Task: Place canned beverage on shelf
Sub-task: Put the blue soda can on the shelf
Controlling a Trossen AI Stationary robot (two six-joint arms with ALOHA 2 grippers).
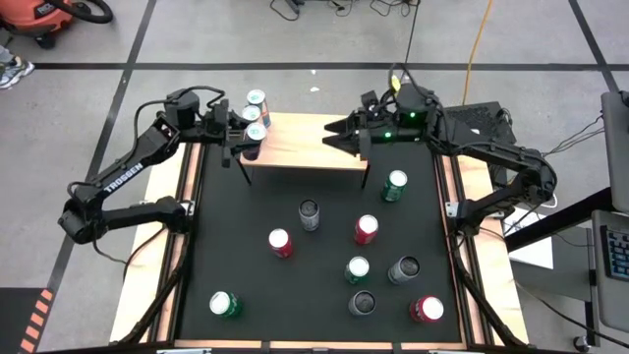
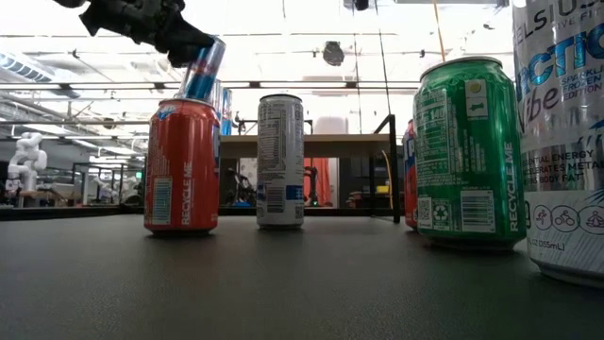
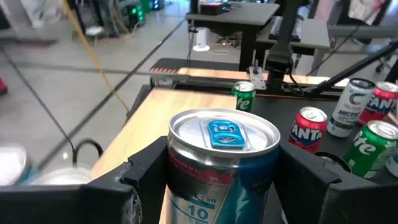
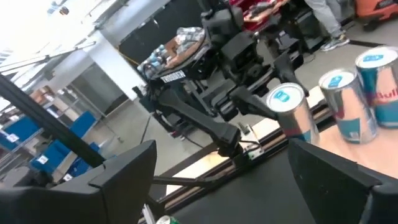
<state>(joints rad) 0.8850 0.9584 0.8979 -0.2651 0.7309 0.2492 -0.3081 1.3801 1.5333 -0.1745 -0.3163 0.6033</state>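
A blue-and-silver canned beverage [image 3: 222,163] sits tilted between the fingers of my left gripper [image 1: 243,139], over the left end of the shelf [image 1: 307,149], a light-wood board on thin black legs. Two more blue-and-silver cans [image 1: 256,104] stand on that end, at the far corner. My right gripper [image 1: 330,135] hovers open and level above the shelf's right half, pointing toward the left arm, with nothing between its fingers. The low view shows the held can [image 2: 204,72] high at the left, behind a red can [image 2: 181,165]. My left gripper pinches the can by its side wall [image 3: 180,177], a little below the top rim, one finger [image 3: 142,177] on each side. The fingers come level from the table's left. The can leans, top up; I cannot tell whether its bottom touches the shelf.
Several cans stand loose on the black tabletop [image 1: 211,236] in front of the shelf: green [image 1: 395,185], red [image 1: 366,229], dark [image 1: 309,214], red-and-white [image 1: 280,242] and others toward the near edge [image 1: 362,303]. Wooden strips edge the table's left and right sides.
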